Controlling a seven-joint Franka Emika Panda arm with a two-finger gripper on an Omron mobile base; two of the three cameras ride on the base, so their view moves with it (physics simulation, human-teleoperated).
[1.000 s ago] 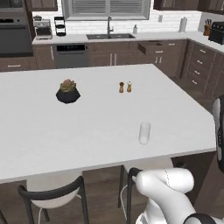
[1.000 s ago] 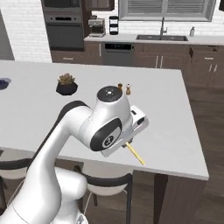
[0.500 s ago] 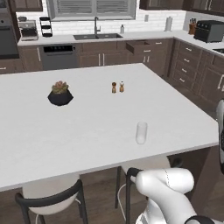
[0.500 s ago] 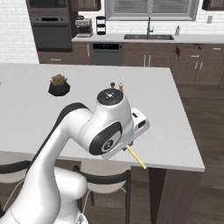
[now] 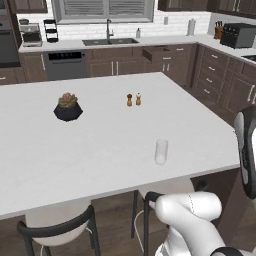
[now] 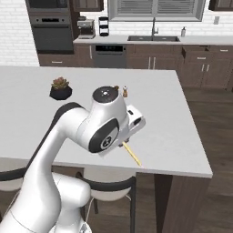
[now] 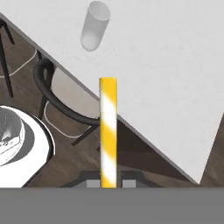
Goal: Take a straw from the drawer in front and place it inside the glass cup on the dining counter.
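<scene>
Kitchen scene, big white desk [image 5: 100, 150] up front with the glass cup [image 5: 161, 151] standing near its front edge. Claw [image 7: 108, 183] is clamped on the straw [image 7: 108, 131], which sticks straight out ahead, held off the desk's edge above a chair [image 7: 57, 100]. My guess is it's lining the straw up toward the cup. Drawer [image 5: 161, 53] by the sink hangs open.
</scene>
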